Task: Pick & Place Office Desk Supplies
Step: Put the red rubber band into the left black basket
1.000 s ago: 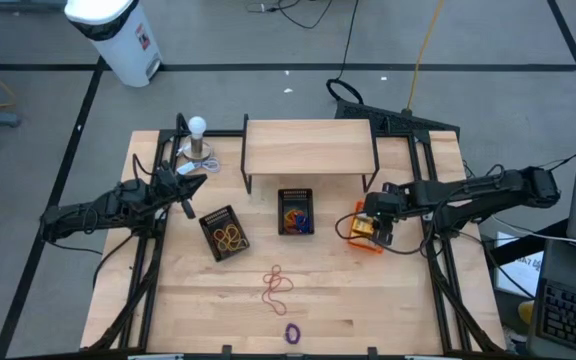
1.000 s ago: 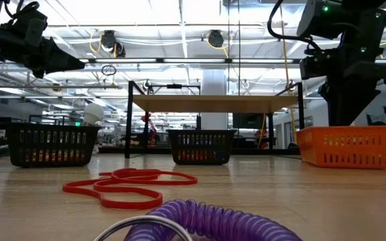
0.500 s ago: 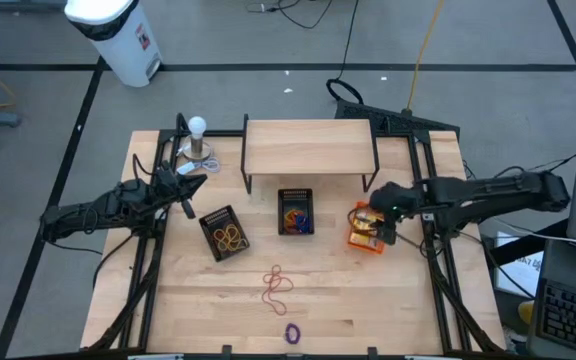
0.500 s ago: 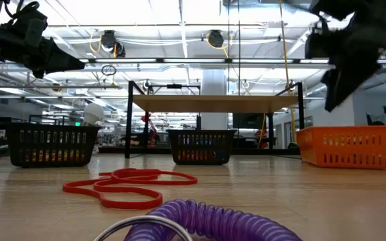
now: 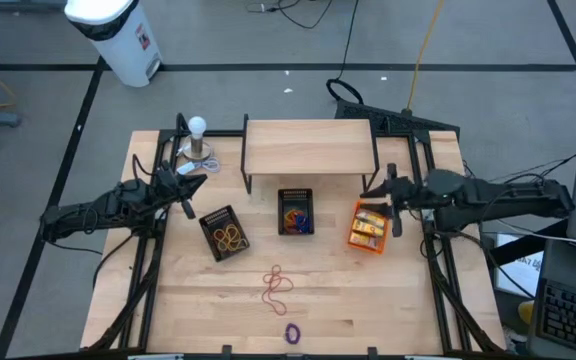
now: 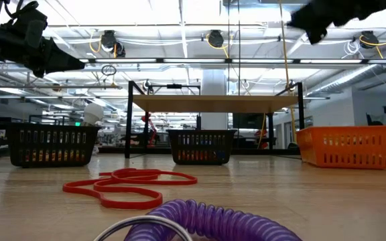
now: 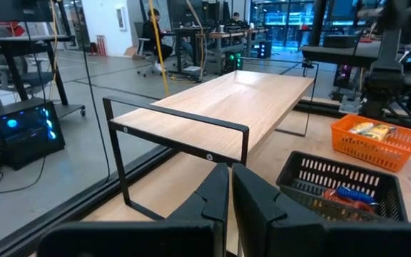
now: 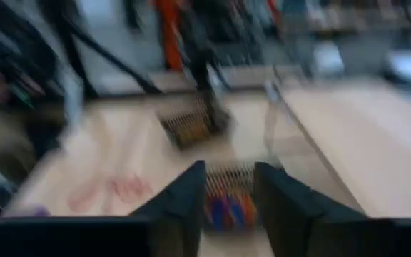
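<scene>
Supplies lie spread over the pale wooden table [image 5: 398, 290]: tangled red rubber bands [image 5: 277, 284] sit loose on the bare wood below the frame's centre in the high view, with a small purple coiled ring [image 5: 291, 333] farther down near the bottom edge. At the frame's centre a black mesh bin [image 5: 295, 212] holds blue and orange pieces, and to its left a second black mesh bin [image 5: 224, 233], turned at an angle, holds tan rubber bands [image 5: 231, 237]. Right of centre stands an orange plastic bin [image 5: 367, 228] with yellow packets [image 5: 369, 228] inside. Above the central bin is a low wooden shelf on a black metal frame [image 5: 309, 147], and a white bulb-shaped object on a round metal base [image 5: 198, 140] stands in the upper left part of the table. The right gripper [image 5: 393, 188] hangs just beside the upper right corner of the orange bin, above the table's right side; in the right wrist view its fingers [image 8: 183, 196] stand apart with a clear gap and nothing between them. The left gripper [image 5: 190, 196] waits at the left of the frame, between the bulb and the angled mesh bin, and in the left wrist view its fingers [image 7: 211, 201] are pressed together, holding nothing.
</scene>
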Robot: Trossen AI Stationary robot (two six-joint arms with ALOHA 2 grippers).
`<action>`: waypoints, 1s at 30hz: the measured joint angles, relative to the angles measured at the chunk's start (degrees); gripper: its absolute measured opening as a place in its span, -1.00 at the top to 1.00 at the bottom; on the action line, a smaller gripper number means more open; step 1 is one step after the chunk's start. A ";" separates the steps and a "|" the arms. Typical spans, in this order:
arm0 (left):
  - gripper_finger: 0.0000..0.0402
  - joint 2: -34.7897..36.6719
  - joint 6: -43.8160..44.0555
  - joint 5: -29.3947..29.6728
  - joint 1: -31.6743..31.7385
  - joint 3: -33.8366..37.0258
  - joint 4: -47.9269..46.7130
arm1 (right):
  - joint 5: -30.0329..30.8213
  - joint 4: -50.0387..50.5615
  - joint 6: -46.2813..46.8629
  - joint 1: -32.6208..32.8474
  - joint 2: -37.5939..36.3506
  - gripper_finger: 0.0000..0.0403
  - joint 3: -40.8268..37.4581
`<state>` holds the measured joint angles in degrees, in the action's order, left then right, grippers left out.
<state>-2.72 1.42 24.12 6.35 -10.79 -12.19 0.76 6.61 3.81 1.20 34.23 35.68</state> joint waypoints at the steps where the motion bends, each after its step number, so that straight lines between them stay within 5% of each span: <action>1: 0.90 0.00 -0.29 0.00 0.01 0.00 0.00 | -1.48 -4.14 -0.30 -0.12 -0.86 0.58 -1.64; 6: 0.90 0.01 -1.16 -0.03 0.02 0.00 -0.02 | -4.45 -12.22 -0.95 -1.86 -4.12 0.96 -8.78; 15: 0.90 0.02 -1.09 -0.09 0.02 0.00 -0.58 | -3.80 -34.04 -2.58 -2.17 -10.93 0.95 -23.13; 30: 0.90 0.02 3.26 -2.44 0.02 0.00 -5.37 | -1.03 -35.85 1.51 -2.35 -13.49 0.98 -30.72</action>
<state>-2.70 4.67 21.68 6.37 -10.79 -17.55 -0.27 -29.24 5.32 -1.15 20.73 4.96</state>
